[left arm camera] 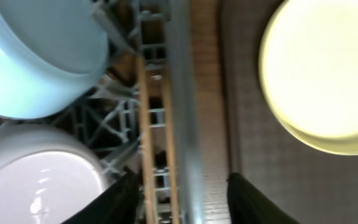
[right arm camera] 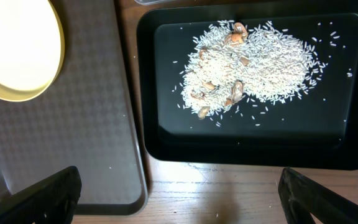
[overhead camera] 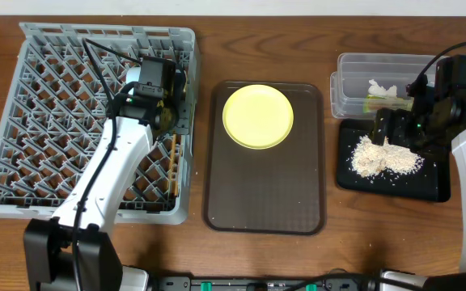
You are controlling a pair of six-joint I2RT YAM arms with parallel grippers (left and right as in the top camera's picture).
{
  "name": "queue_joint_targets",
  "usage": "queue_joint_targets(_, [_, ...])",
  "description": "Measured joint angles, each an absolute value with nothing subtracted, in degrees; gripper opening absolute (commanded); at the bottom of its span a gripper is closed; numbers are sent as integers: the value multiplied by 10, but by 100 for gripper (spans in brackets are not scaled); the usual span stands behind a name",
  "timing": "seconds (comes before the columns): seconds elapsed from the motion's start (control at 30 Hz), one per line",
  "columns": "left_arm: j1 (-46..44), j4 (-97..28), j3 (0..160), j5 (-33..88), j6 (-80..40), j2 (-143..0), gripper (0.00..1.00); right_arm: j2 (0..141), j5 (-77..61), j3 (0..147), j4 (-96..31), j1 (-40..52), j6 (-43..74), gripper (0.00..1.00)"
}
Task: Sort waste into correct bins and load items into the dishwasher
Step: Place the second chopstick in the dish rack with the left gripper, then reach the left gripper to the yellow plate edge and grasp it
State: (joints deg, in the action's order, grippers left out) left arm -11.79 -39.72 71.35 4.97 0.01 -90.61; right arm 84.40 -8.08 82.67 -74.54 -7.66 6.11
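Two wooden chopsticks [left arm camera: 145,118] lie in the grey dishwasher rack [overhead camera: 31,113] just inside its right rim [left arm camera: 182,93]. My left gripper [left arm camera: 182,202] hovers over them, open, one finger on each side and neither gripping. A light blue bowl [left arm camera: 36,50] and a pale pink bowl [left arm camera: 36,180] sit in the rack beside it. The yellow plate [overhead camera: 257,115] rests on the brown tray [overhead camera: 265,194]. Rice scraps [right arm camera: 247,62] lie in the black bin tray [right arm camera: 353,93]. The clear tub [overhead camera: 354,69] holds a tissue [overhead camera: 383,87] and a wrapper [overhead camera: 379,103]. My right gripper [right arm camera: 179,199] is open and empty.
The black tray lies under the right gripper, to the right of the brown tray. My left arm [overhead camera: 108,174] stretches across the rack's right half and hides the bowls from above.
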Motion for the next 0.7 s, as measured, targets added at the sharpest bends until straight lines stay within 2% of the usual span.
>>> queue_joint_targets(0.1, [-141,-389,714,73,1,-894,59,844,-81,827,-745,-77,61,99])
queue_joint_targets(0.3, [-224,-403,738,82,-1,-888,59,844,-81,827,-746,-77,61,99])
queue_joint_targets(0.53, [-258,-456,920,77,-20,-930,59,844,-81,827,-746,-77,61,99])
queue_joint_targets(0.7, [-282,-440,980,73,-32,-992,66,844,-81,827,-746,-77,61,99])
